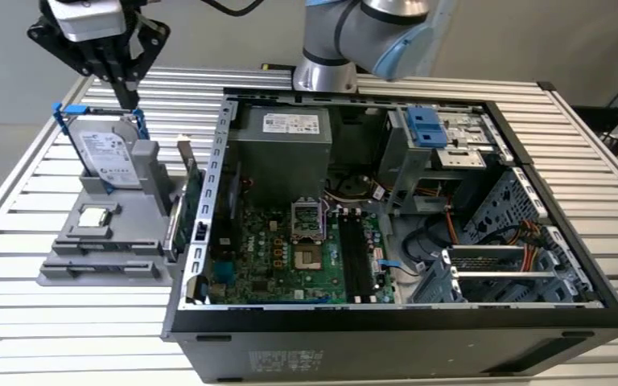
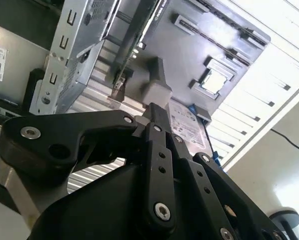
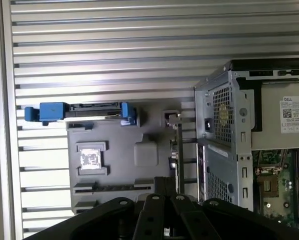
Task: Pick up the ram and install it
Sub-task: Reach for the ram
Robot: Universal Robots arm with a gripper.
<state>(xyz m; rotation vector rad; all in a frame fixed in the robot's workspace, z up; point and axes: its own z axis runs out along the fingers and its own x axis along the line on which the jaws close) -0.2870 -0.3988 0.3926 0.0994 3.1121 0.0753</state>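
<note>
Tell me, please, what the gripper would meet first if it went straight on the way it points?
The gripper would probably meet the grey holder's raised block, beside the hard drive, though depth is unclear.

No print can be read on the white labels of the power supply (image 1: 283, 129) and hard drive (image 1: 105, 153).

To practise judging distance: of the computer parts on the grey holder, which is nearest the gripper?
The silver hard drive in its blue frame, standing upright just under the gripper; the green card and the flat square chip sit farther away.
</note>
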